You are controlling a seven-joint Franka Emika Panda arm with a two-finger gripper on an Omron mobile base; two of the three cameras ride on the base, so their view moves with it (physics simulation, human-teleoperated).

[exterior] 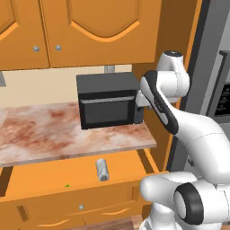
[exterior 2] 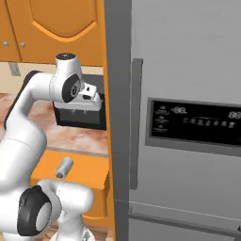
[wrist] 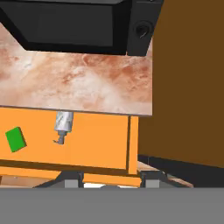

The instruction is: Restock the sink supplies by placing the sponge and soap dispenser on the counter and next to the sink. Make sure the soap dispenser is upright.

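The soap dispenser [exterior: 103, 170] [exterior 2: 64, 167] [wrist: 63, 123] lies on its side in an open orange drawer [exterior: 54, 177] below the counter [exterior: 45, 134] [wrist: 87, 83], with its pump end toward the drawer front. The green sponge [wrist: 15, 139] lies flat in the same drawer, to the bottle's left in the hand view. My gripper [wrist: 110, 179] hangs in front of the counter's right end, short of the black microwave, looking down at the drawer. Its fingertips stand apart with nothing between them. The sink is out of view.
A black microwave [exterior: 108, 101] stands at the back right of the counter. A tall orange side panel [exterior: 175, 27] and a grey fridge [exterior 2: 188, 127] close off the right. Orange wall cabinets [exterior: 81, 27] hang above.
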